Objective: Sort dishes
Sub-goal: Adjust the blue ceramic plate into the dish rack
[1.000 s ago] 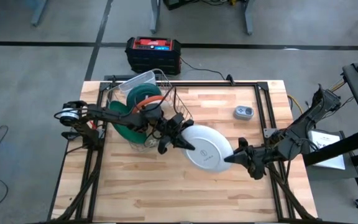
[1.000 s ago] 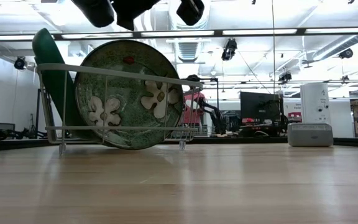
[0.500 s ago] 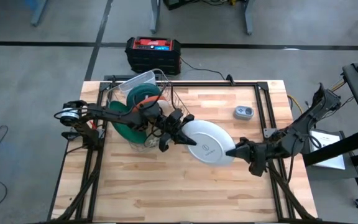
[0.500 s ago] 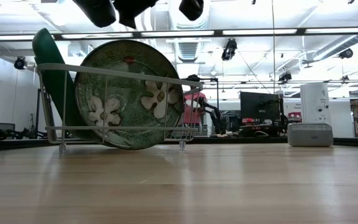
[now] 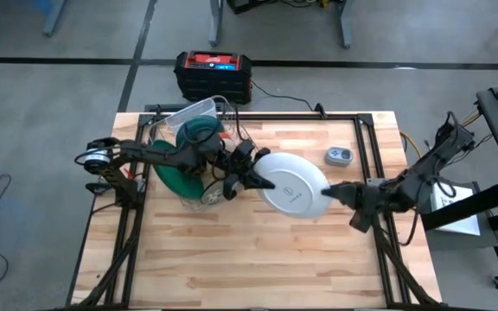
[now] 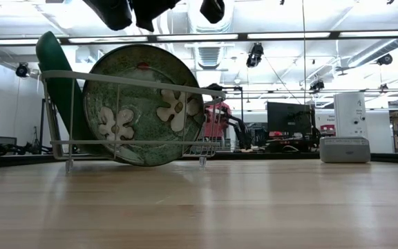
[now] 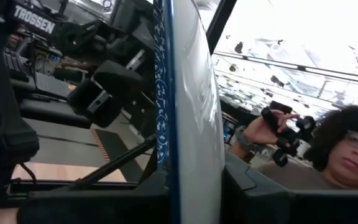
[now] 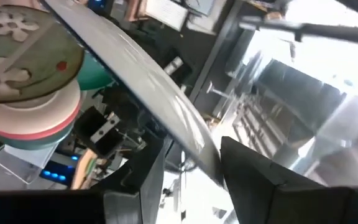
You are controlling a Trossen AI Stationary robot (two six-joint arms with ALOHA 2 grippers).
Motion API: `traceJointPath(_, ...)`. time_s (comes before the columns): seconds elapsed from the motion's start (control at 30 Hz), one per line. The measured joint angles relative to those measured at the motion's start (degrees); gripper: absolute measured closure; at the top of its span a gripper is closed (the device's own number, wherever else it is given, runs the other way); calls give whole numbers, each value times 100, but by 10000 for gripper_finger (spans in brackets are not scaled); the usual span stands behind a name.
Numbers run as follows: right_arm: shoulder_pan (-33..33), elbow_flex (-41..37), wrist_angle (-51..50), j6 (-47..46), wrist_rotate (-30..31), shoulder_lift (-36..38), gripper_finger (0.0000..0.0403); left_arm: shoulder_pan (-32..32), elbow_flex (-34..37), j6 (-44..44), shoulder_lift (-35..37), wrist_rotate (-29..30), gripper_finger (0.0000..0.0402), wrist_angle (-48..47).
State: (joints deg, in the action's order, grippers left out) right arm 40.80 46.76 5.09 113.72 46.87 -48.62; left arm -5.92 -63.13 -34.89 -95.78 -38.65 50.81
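A white plate (image 5: 294,184) with a blue-speckled rim hangs over the middle of the table, and my left gripper (image 5: 253,179) is shut on its left rim. My right gripper (image 5: 335,193) is open at the plate's right rim (image 8: 188,140), one finger on either side of it. At the far left stands a silver wire rack (image 5: 199,130). A green flowered plate (image 6: 140,104) and a dark green plate (image 6: 52,59) stand on edge in it, beside more stacked dishes (image 8: 36,118). My left gripper pinches the plate's left rim (image 7: 188,177) between its two fingers, which come about level from the table's left. The plate is lifted clear of the table, tilted, with its underside facing up. My right gripper's open fingers (image 8: 253,177) straddle the right rim; I cannot tell whether one touches it.
A small grey round device (image 5: 338,156) lies at the far right of the table. A red and black box (image 5: 213,72) stands on the floor beyond the far edge. A person shows beyond the table in the left wrist view. Bare wood lies toward the near edge.
My right gripper has opened off the plate's right rim, rolled, and drawn back toward the table's right and far edges. My left gripper has carried the plate a little toward the far edge, and the plate is still clear of the table.
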Motion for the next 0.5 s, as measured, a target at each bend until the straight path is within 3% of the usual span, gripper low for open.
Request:
traceJointPath(0.2,-5,0,-7,-503,372,440,265,-103,-26,8,19,-286,372,5)
traceJointPath(0.4,-3,0,171,-1565,720,627,285,-301,-219,31,38,-384,372,-7)
traceJointPath(0.5,-3,-2,429,-2001,1323,642,298,-431,-372,31,38,-475,372,-40)
